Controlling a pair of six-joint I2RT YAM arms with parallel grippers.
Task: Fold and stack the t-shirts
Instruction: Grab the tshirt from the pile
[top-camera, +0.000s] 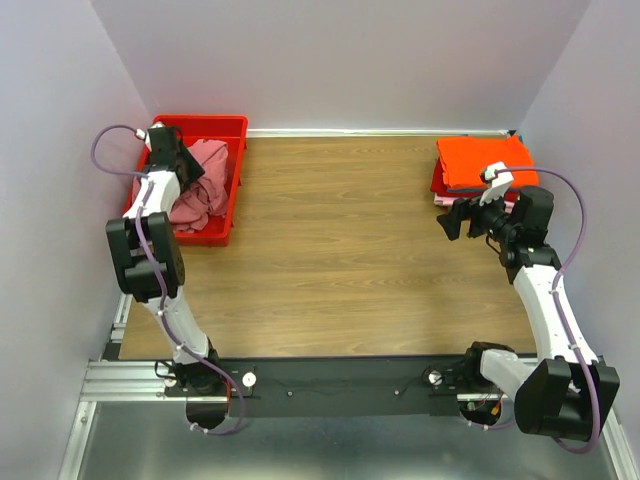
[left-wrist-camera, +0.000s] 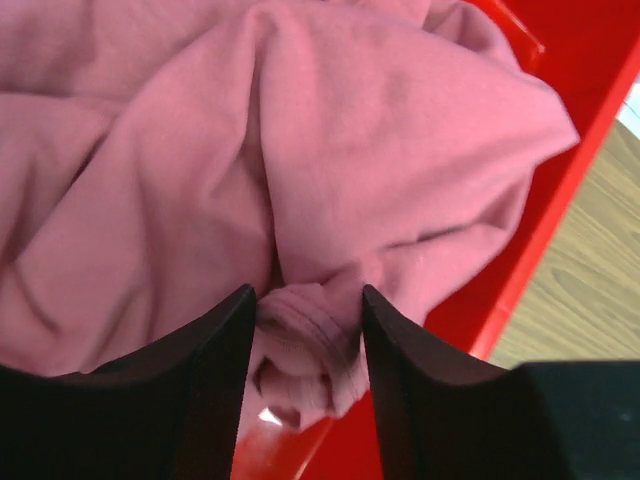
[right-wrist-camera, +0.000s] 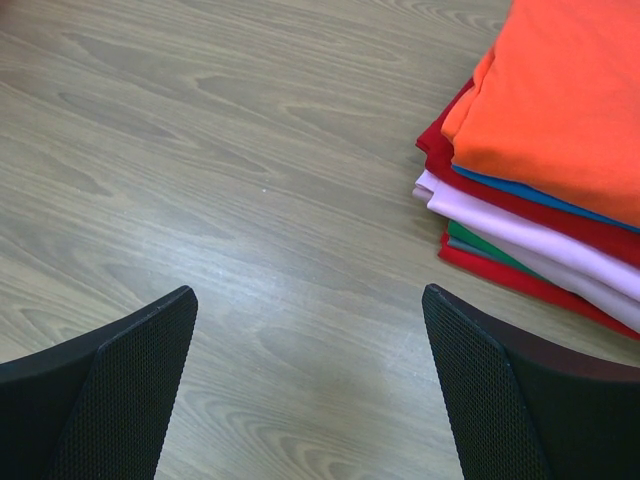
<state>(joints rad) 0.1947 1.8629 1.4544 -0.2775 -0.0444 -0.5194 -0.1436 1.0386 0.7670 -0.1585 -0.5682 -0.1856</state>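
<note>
Rose-pink cotton t-shirt (left-wrist-camera: 380, 150), crumpled and soft, lies heaped in the red plastic bin (left-wrist-camera: 520, 270), right under and ahead of your left gripper (left-wrist-camera: 308, 300). You have that gripper angled down into the heap. Its two black fingers stand partway together with a raised ridge of the pink cloth between them, and the cloth touches both inner faces. So it is pinching a fold, though I can't tell how firm the pinch is. My read is that you take a high ridge because it is the easiest handle for lifting one shirt out of the bin. More pink fabric bunches to the left of the fingers, and I can't say whether that is one shirt or several. The bin wall runs just right of the fingers, with bare wood beyond it.

Your right gripper (right-wrist-camera: 308, 295) has its fingers spread wide, holds nothing and hangs above the table. The stack of folded t-shirts (right-wrist-camera: 560, 120) sits ahead and to the right of it, well apart from the fingers. The top shirt is bright orange, with red, blue, pale pink and green layers below. It is likely parked there to wait for the next shirt, with open wood to its left for folding.

The surface is a flat wood-grain table (right-wrist-camera: 250, 150). Plain pale walls (top-camera: 350, 60) close in on three sides.
</note>
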